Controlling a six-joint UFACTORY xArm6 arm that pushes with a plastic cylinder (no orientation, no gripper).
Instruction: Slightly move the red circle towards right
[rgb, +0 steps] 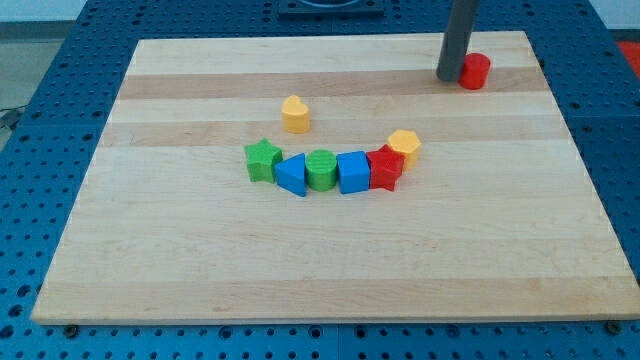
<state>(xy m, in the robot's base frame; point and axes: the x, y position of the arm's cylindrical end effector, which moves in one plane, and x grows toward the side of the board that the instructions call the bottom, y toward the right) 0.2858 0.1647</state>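
Camera view: my tip (449, 77), the end of a plain dark rod tool with nothing to spread or pinch, touches the left side of the red circle block (474, 71) near the wooden worktop's (200, 260) top right corner

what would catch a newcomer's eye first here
The dark rod comes down at the view's top right, my tip right against the left side of the red circle. Mid-board, a curved row runs from the green star to the yellow hexagon.
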